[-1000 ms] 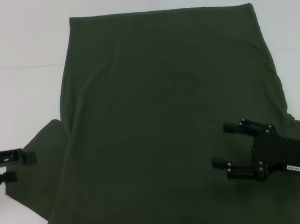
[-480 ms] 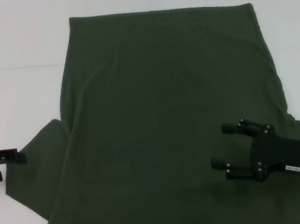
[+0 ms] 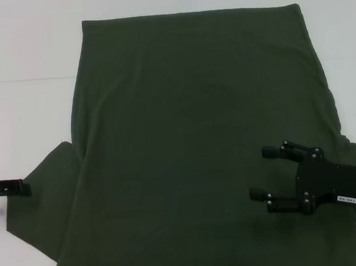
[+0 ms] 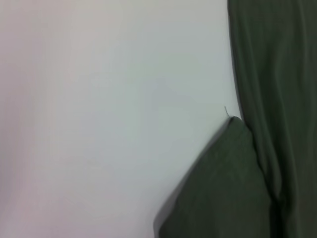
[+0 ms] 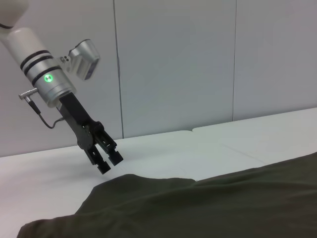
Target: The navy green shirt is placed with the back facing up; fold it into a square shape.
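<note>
Change: over the last second the left gripper (image 3: 3,190) has slid outward toward the table's left edge, away from the left sleeve (image 3: 44,193); the right gripper (image 3: 261,172) has barely shifted.
Shirt: the navy green shirt (image 3: 197,137) lies flat and plain side up on the white table (image 3: 17,53), filling most of the head view, hem at the far end, left sleeve spread out to the side.
Left gripper: low at the sleeve's outer edge, one fingertip over the sleeve; the right wrist view shows its fingers (image 5: 106,158) spread apart and holding nothing.
Right gripper: hovering over the shirt's right part near the right sleeve, jaws spread apart, empty.
Stage: probably the start, no fold visible yet.
Risk: if the left gripper closes on only the top layer of the sleeve, the fold would drag unevenly and bunch; a sideways pull could also shift the whole shirt and spoil the square.
</note>
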`<state>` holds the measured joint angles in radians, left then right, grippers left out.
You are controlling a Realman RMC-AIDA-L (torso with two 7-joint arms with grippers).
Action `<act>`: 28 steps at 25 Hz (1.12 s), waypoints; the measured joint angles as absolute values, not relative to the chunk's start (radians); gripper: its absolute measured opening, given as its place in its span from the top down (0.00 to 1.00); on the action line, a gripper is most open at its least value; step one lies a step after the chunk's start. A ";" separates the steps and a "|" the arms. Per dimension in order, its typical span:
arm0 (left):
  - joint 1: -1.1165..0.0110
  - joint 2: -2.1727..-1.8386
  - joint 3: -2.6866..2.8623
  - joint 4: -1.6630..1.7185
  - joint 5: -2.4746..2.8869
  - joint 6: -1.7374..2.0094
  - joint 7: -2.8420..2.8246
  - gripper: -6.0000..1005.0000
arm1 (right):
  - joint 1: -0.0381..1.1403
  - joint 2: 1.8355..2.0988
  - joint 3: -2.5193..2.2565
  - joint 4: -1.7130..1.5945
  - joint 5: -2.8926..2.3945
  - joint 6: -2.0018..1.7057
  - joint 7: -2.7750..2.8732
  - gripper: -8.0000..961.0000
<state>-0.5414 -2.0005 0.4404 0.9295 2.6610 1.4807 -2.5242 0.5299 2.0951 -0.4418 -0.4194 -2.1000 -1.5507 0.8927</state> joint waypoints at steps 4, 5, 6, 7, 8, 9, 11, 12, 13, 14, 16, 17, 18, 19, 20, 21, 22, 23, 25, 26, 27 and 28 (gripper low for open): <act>-0.543 -2.002 0.446 0.919 2.663 1.471 -2.523 0.08 | 0.531 2.095 -0.443 -0.419 -2.100 -1.551 0.893 0.02; -0.544 -2.002 0.446 0.916 2.664 1.469 -2.523 0.08 | 0.531 2.095 -0.443 -0.419 -2.100 -1.551 0.893 0.02; -0.545 -2.002 0.446 0.914 2.665 1.467 -2.523 0.08 | 0.532 2.095 -0.443 -0.419 -2.100 -1.551 0.893 0.02; -0.545 -2.002 0.447 0.911 2.666 1.463 -2.523 0.08 | 0.532 2.095 -0.443 -0.419 -2.100 -1.551 0.893 0.02; -0.545 -2.002 0.447 0.905 2.668 1.458 -2.523 0.08 | 0.532 2.095 -0.443 -0.419 -2.100 -1.551 0.893 0.02; -0.545 -2.001 0.447 0.899 2.668 1.453 -2.523 0.08 | 0.532 2.095 -0.443 -0.419 -2.100 -1.551 0.893 0.02; -0.546 -2.000 0.447 0.887 2.669 1.447 -2.523 0.08 | 0.532 2.096 -0.443 -0.419 -2.100 -1.551 0.893 0.02; -0.547 -2.000 0.446 0.882 2.669 1.445 -2.523 0.08 | 0.532 2.097 -0.443 -0.418 -2.100 -1.551 0.893 0.02; -0.547 -2.000 0.446 0.880 2.669 1.445 -2.523 0.08 | 0.532 2.097 -0.443 -0.418 -2.100 -1.551 0.893 0.02; -0.547 -1.999 0.446 0.879 2.669 1.444 -2.523 0.09 | 0.532 2.097 -0.443 -0.417 -2.100 -1.551 0.893 0.02; -0.548 -1.999 0.446 0.879 2.669 1.443 -2.523 0.09 | 0.532 2.097 -0.443 -0.417 -2.100 -1.551 0.893 0.02; -0.548 -1.999 0.446 0.879 2.669 1.442 -2.523 0.09 | 0.532 2.097 -0.443 -0.417 -2.100 -1.551 0.893 0.02; -0.548 -1.999 0.446 0.879 2.669 1.442 -2.523 0.09 | 0.532 2.097 -0.443 -0.417 -2.100 -1.551 0.893 0.02; -0.549 -1.999 0.446 0.879 2.669 1.442 -2.524 0.09 | 0.532 2.097 -0.443 -0.417 -2.100 -1.551 0.893 0.02; -0.549 -1.999 0.446 0.879 2.669 1.442 -2.524 0.09 | 0.532 2.097 -0.443 -0.417 -2.100 -1.551 0.893 0.02; -0.549 -1.999 0.446 0.879 2.669 1.442 -2.524 0.09 | 0.532 2.097 -0.443 -0.417 -2.100 -1.551 0.893 0.02; -0.549 -1.999 0.446 0.879 2.669 1.442 -2.524 0.09 | 0.532 2.097 -0.443 -0.417 -2.100 -1.551 0.893 0.02; -0.549 -1.999 0.446 0.878 2.669 1.442 -2.524 0.09 | 0.532 2.097 -0.443 -0.417 -2.100 -1.551 0.893 0.02; -0.550 -1.999 0.446 0.878 2.668 1.442 -2.524 0.09 | 0.532 2.097 -0.443 -0.417 -2.100 -1.551 0.893 0.02; -0.550 -2.000 0.446 0.877 2.668 1.442 -2.524 0.09 | 0.532 2.097 -0.443 -0.417 -2.100 -1.551 0.893 0.02; -0.551 -2.000 0.447 0.877 2.668 1.442 -2.524 0.09 | 0.533 2.097 -0.443 -0.417 -2.100 -1.551 0.893 0.02; -0.551 -2.001 0.448 0.877 2.668 1.442 -2.524 0.09 | 0.533 2.097 -0.443 -0.417 -2.100 -1.551 0.893 0.02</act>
